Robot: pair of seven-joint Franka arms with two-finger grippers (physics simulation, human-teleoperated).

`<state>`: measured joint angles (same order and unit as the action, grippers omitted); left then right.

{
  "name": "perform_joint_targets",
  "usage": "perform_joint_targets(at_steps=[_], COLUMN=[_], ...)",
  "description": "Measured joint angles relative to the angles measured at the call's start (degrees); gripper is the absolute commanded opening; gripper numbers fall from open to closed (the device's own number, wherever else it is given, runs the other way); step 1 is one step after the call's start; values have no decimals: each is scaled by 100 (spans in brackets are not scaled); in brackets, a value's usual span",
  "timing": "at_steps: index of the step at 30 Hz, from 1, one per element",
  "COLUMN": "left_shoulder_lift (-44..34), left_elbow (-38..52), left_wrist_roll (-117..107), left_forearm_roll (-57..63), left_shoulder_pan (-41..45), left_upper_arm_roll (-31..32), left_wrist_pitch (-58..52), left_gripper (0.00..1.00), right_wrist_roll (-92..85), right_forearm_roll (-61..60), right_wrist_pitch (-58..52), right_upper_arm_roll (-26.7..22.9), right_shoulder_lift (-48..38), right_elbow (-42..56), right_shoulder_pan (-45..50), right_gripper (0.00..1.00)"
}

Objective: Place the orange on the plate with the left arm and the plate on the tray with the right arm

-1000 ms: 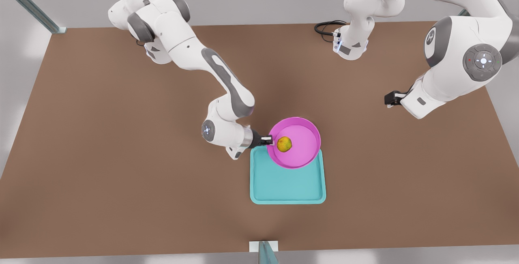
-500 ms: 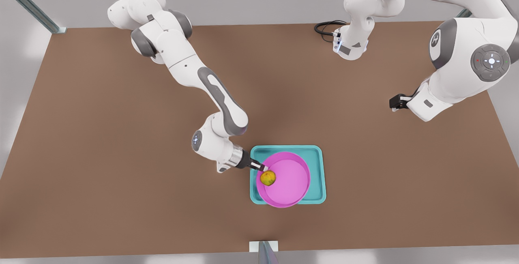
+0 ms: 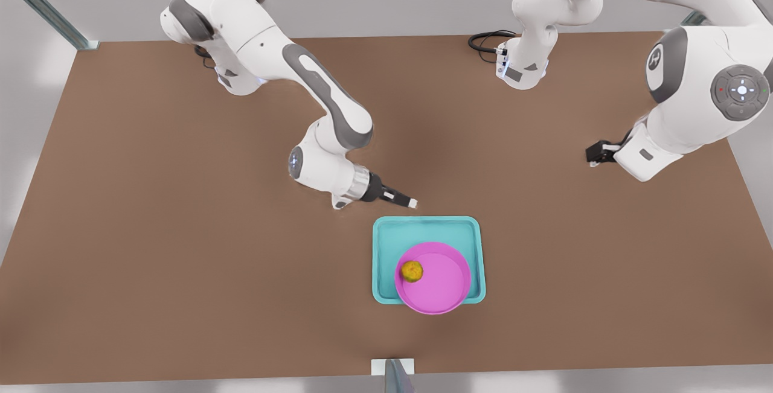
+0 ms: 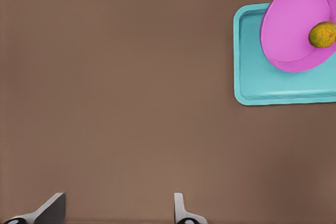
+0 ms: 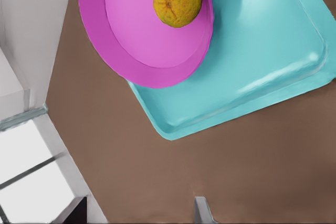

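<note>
orange [image 3: 412,271]: on plate [image 3: 441,287], done
plate: on tray [image 3: 386,242], overhanging near rim
right gripper [image 3: 406,201]: beside tray, open, empty
left gripper [image 3: 595,155]: well apart, open, empty, waiting

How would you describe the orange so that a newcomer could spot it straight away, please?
On the brown table lies a rectangular teal tray bearing a round pink plate. The small bumpy yellow-orange fruit sits inside that plate, near its rim on the front view's left, the sole textured, round item there.

No readable text, labels or numbers on anything.
</note>
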<state>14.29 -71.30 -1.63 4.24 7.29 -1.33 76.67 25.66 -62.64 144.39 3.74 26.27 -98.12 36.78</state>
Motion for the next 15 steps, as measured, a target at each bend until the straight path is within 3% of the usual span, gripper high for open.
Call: perform_joint_targets(at_steps=[2,5,7,10,15], left_shoulder_lift=[54,79,83,86,89], left_elbow=[-1,-4,-8,-8,-14], left_wrist_roll=[6,10,12,16,21], left_forearm_roll=[0,6,9,11,12], left_shoulder_pan=[-5,6,9,9,9], left_upper_arm_roll=[-23,-32,-33,-34,-29], left_wrist_pitch=[10,17,14,13,8], left_gripper=[100,100,100,100,100], right_wrist_roll=[-20,-549,-911,-1384,-2015], right_forearm_roll=[1184,4455,5760,6706,7216], right_wrist_pitch=[-611,-2281,-3269,-4391,-5421], right_upper_arm_roll=[-20,-107,-239,-330,-347], right_shoulder_lift=[-780,-717,-1132,-1894,-2104], right_elbow=[-529,902,1417,1444,1358], right_shoulder_pan=[-637,-1750,-1977,-2111,-2183], right_gripper=[100,100,100,100,100])
